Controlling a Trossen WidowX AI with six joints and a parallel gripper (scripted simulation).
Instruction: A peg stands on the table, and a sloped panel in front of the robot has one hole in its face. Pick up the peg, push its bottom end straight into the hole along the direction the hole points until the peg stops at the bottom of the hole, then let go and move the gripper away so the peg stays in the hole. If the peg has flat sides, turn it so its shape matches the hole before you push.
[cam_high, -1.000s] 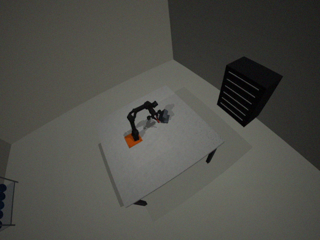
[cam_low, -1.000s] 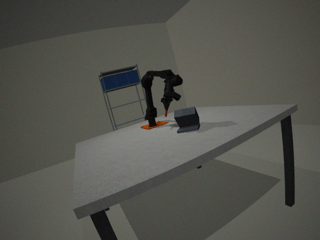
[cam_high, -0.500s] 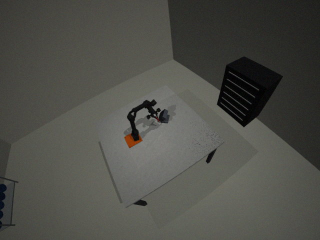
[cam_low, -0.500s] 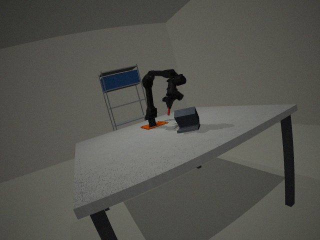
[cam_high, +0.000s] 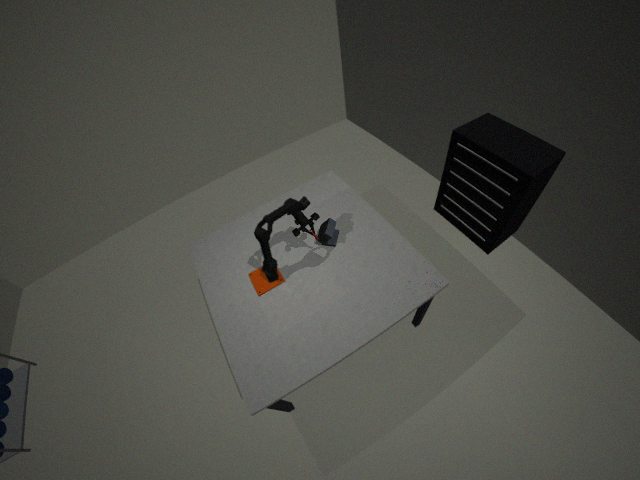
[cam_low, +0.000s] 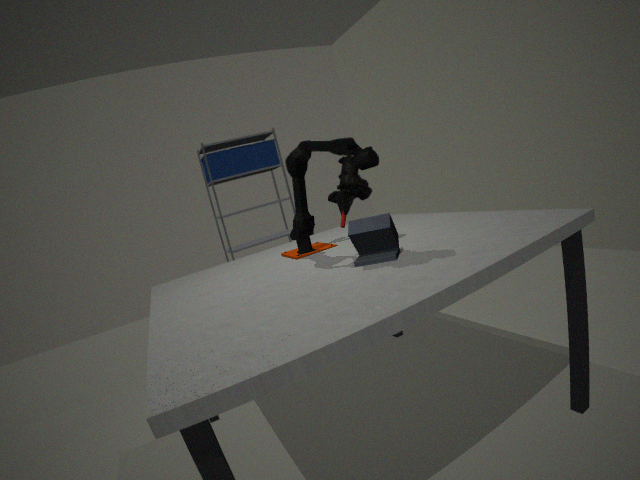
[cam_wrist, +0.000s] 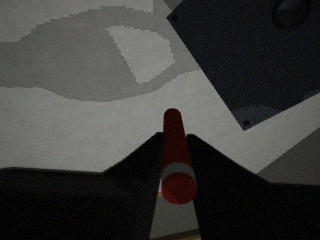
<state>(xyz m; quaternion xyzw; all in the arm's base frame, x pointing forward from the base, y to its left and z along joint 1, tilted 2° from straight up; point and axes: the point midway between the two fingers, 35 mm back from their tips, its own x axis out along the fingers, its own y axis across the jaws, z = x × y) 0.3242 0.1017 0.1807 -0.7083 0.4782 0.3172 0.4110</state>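
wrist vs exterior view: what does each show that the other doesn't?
Wrist only: the hole in the panel's sloped face, at the top right corner, and the jaws shut on the red peg up close.
Exterior only: the whole arm, its orange base plate, the table legs and a blue rack behind.
Both: peg, panel, table. The peg is not yet in the hole.

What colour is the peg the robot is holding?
Red, with a pale grey band near one end. The peg shows best in the wrist view.

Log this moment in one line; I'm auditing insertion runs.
phase: approach | gripper: shut on round red peg | dark sloped panel: hole unfilled | peg: airborne, short of hole
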